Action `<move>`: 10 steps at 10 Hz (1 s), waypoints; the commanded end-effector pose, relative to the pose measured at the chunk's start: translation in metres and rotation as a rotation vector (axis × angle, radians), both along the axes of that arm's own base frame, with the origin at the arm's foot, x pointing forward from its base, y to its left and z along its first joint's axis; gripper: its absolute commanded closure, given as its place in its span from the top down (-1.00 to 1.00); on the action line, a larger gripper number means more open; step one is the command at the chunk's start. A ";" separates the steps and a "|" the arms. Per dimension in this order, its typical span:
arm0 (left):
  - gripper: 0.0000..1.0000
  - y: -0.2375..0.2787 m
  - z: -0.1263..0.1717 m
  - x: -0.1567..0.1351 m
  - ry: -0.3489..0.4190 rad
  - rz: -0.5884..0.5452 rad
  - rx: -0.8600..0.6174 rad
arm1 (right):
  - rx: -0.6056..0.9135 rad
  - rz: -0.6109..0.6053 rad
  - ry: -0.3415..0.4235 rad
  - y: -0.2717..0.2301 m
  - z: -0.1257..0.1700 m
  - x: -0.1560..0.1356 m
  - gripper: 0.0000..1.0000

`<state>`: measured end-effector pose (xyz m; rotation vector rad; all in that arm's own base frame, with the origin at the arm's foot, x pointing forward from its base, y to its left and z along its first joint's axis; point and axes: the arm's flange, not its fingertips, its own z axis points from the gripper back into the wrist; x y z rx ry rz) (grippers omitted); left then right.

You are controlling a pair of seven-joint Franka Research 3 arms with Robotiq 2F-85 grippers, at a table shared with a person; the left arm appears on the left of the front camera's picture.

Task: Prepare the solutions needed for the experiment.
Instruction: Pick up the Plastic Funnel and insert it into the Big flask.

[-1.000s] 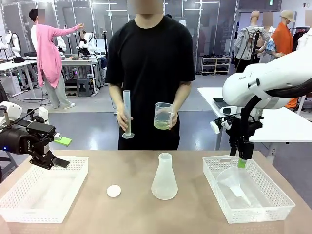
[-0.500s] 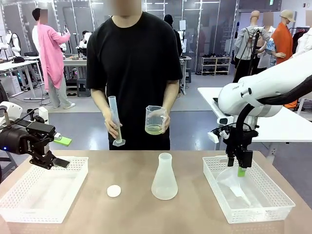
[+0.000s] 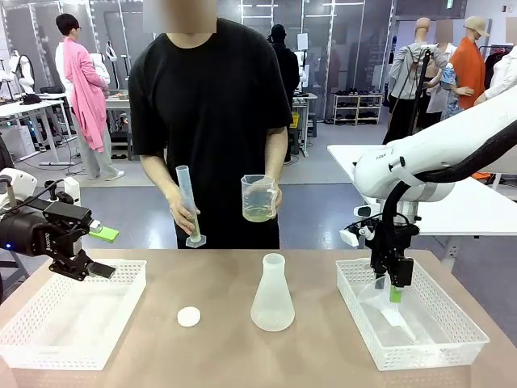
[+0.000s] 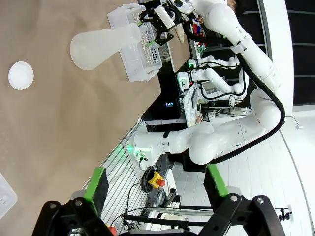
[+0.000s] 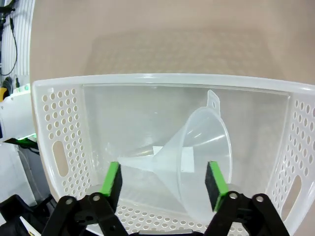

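At dead centre of the table (image 3: pixel 323 356), spotted the conical flask (image 3: pixel 272 305) standing upright, frosted, narrow-necked, mouth uncovered, and could make out no liquid inside. Caught the pale yellow-green liquid (image 3: pixel 257 214) up at twelve o'clock instead, sitting low in the handled beaker (image 3: pixel 257 194) held by the person (image 3: pixel 210 105), with a graduated cylinder (image 3: pixel 187 194) tilted at the beaker's nine o'clock. Judged the flask light and stiff, probably plastic, smooth and likely slippery down that sloping wall, easy to tip while empty; reckoned the neck the sensible place to pinch, the wide base too broad for the jaws by the look of it. Noted a small white cap (image 3: pixel 188 317) lying at nine o'clock of the flask, near but apart. Found the right gripper (image 5: pixel 164 183) at three o'clock, down inside the right basket (image 3: pixel 428 347), jaws parted and straddling a clear funnel (image 5: pixel 197 152) lying on its side, no firm grip showing. Found the left gripper (image 4: pixel 155 188) at nine o'clock, over the far rim of the left basket (image 3: pixel 73 349), jaws spread wide, holding nothing. Reckoned plenty of bare tabletop all round the flask for an approach from either side; marked the basket walls close about the funnel, and the table's near edge not far off at six o'clock.
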<state>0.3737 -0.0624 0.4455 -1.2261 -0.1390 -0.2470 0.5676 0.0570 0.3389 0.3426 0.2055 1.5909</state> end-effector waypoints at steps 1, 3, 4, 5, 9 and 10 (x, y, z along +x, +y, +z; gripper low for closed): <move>1.00 -0.001 0.002 0.000 -0.005 -0.002 -0.020 | -0.009 0.015 0.034 0.001 0.003 0.009 0.28; 1.00 -0.001 0.002 0.000 -0.005 -0.002 -0.020 | 0.001 0.018 0.045 0.002 0.000 0.010 -0.10; 1.00 -0.001 0.002 0.000 -0.005 -0.002 -0.020 | -0.005 0.024 0.047 0.002 0.000 0.012 -0.15; 1.00 -0.001 0.002 0.000 -0.005 -0.002 -0.020 | -0.009 0.027 0.049 0.003 0.000 0.013 -0.49; 1.00 -0.001 0.002 0.000 -0.005 -0.002 -0.020 | -0.037 0.028 0.056 0.005 -0.001 0.018 -1.00; 1.00 -0.001 0.002 0.000 -0.005 -0.002 -0.020 | -0.060 -0.022 0.060 0.004 0.002 0.018 -1.00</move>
